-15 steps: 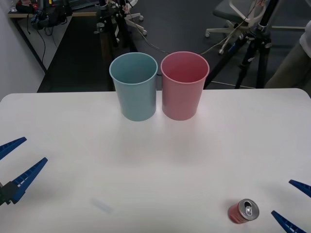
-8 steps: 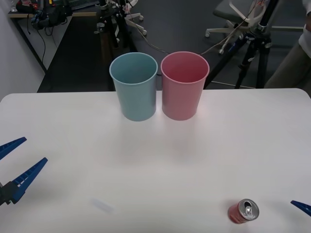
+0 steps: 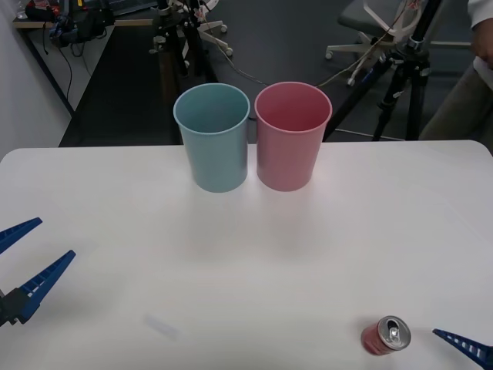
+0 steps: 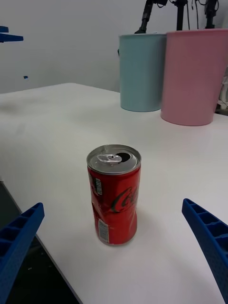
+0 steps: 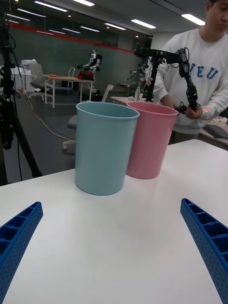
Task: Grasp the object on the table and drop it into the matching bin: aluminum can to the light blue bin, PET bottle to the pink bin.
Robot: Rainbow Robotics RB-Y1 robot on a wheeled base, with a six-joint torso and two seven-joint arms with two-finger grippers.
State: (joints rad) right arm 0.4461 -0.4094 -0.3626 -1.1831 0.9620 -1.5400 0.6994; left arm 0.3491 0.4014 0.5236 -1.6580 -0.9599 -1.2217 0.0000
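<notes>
The red aluminum can (image 3: 387,335) stands upright on the white table (image 3: 246,247) near its front right edge, silver top and pull tab showing. My right gripper (image 3: 454,353) is open just right of the can, level with it. In the right wrist view the can (image 4: 114,194) stands ahead of and between the spread blue fingers (image 4: 19,237), untouched. The light blue bin (image 3: 212,139) and pink bin (image 3: 292,137) stand side by side at the table's far middle. My left gripper (image 3: 19,266) waits open at the left edge, facing both bins (image 5: 104,147).
The table's front edge (image 4: 52,256) runs close by the can. Beyond the far edge are a black tripod (image 3: 404,69) and an office chair (image 3: 370,23). A person (image 5: 199,80) stands behind the table's far right, touching nothing on it.
My right gripper has dropped toward the front edge in the front view, so that one finger has left the picture. The can, both bins and the left gripper have stayed put.
</notes>
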